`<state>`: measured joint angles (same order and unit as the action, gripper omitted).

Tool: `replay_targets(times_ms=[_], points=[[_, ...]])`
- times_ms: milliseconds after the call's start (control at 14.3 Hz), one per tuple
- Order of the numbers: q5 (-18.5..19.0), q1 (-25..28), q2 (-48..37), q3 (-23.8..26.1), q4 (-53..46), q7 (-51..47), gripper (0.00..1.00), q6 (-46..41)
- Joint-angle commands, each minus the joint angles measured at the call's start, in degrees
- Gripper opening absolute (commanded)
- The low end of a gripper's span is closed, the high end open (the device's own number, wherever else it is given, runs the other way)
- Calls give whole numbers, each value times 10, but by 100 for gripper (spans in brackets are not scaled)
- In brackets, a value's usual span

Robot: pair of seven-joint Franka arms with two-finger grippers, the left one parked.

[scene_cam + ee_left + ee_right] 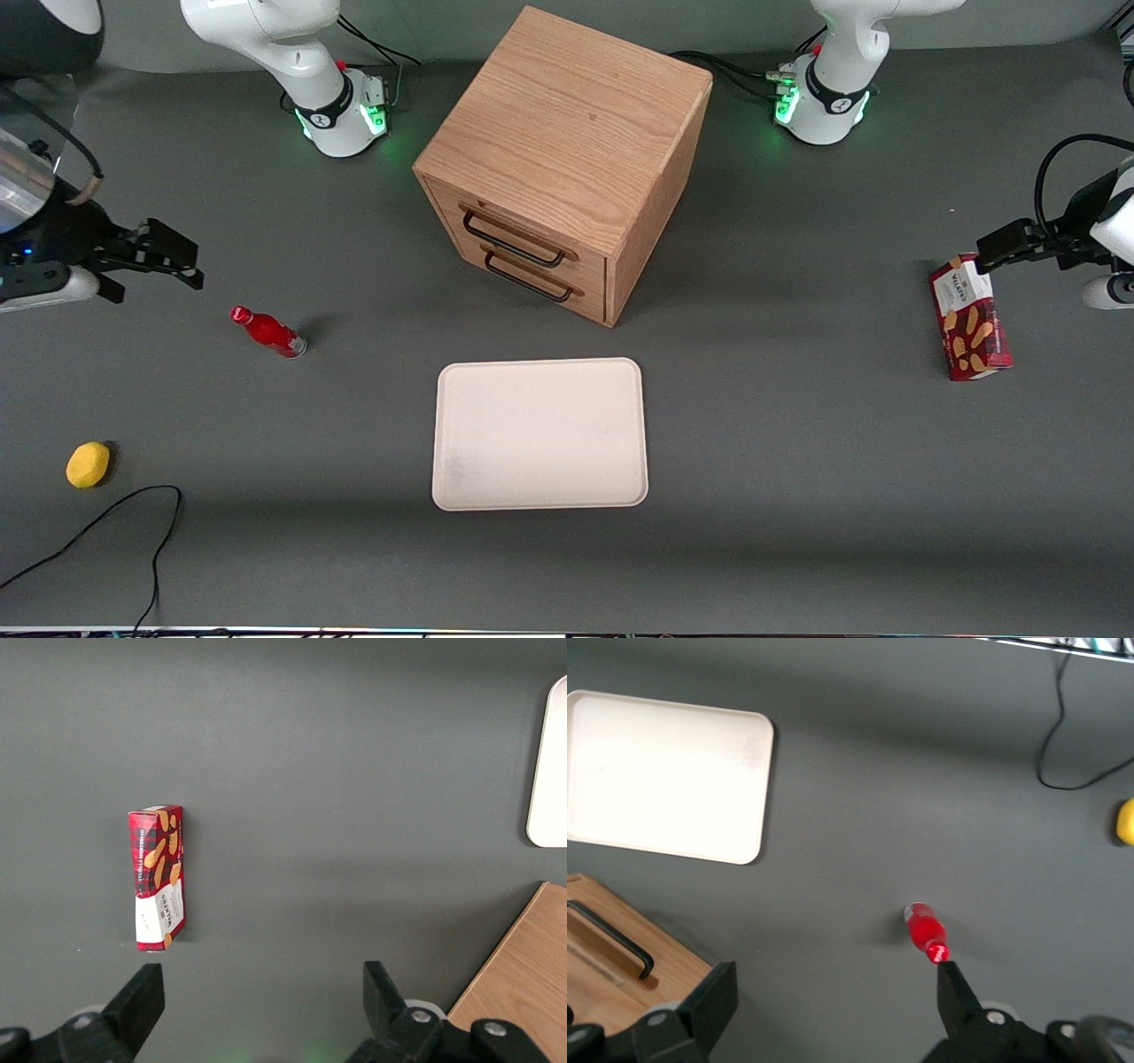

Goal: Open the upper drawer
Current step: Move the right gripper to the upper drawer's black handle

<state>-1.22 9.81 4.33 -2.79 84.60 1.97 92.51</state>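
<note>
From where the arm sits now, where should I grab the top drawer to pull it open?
Take the upper drawer by its thin black wire handle, near the middle of the bar. It stands off the wood, leaving room for a finger. Come at the cabinet from in front, fingers above and below the bar. The gripper hangs open toward the working arm's end of the table.

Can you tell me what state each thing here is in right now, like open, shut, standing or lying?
Light oak upper drawer: shut.
Lower oak drawer: shut.
Right arm's black two-finger gripper: open, holding nothing, hanging above the table.
Red bottle: standing, capped.
Red biscuit box: lying.
Cream rectangular tray: flat, empty.
</note>
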Motion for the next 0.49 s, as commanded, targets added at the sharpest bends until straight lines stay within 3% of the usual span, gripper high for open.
replay_targets(times_ms=[0,420], points=[[8,49,16,-9,-13,0,100,2],[6,133,32,-33,-15,0,100,15]])
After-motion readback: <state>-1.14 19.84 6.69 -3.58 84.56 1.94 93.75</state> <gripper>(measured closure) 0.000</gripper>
